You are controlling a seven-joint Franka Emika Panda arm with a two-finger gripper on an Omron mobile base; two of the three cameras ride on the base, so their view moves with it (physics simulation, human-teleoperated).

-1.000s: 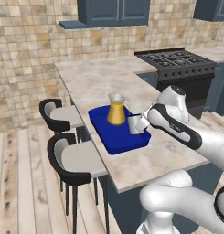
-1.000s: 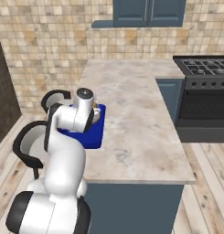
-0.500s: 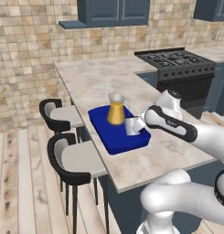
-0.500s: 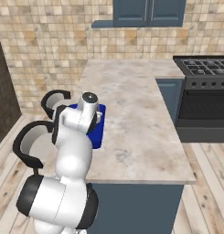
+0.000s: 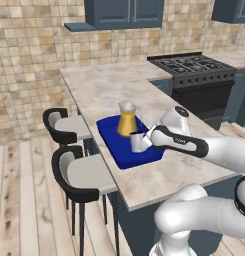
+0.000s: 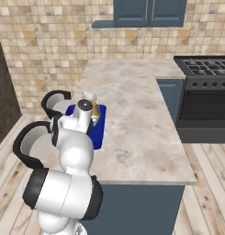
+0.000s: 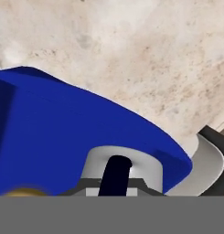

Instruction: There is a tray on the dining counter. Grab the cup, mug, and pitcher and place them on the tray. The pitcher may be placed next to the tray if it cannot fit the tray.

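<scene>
1. Left base view: my gripper (image 5: pixel 139 142) hangs over the near right part of the tray (image 5: pixel 114 150), fingers nearly shut on a small pale-rimmed mug (image 5: pixel 137 143) held at the rim
2. Whether the mug's base touches the tray floor or sits just above it, I cannot tell
3. Behind the mug, on the same tray, the pitcher (image 5: pixel 127 119) stands upright, clear at its flared neck and orange-yellow lower down
4. Mug and pitcher are near each other, with a little blue between them
5. The tray lies on the dining counter (image 5: pixel 114 90), close to the edge where two bar stools (image 5: pixel 79 172) stand
6. Right base view: my own arm covers most of the tray (image 6: pixel 99 131); a yellow part of the pitcher (image 6: pixel 94 116) peeks out beside my wrist, and the counter (image 6: pixel 132 105) runs back to the tiled wall
7. Hand view: I look down on part of the mug (image 7: pixel 123 170), its pale edge curved and a dark strip over it, with the deep-blue tray (image 7: pixel 63 137) under it and marbled stone (image 7: pixel 145 55) beyond the tray's rim
</scene>
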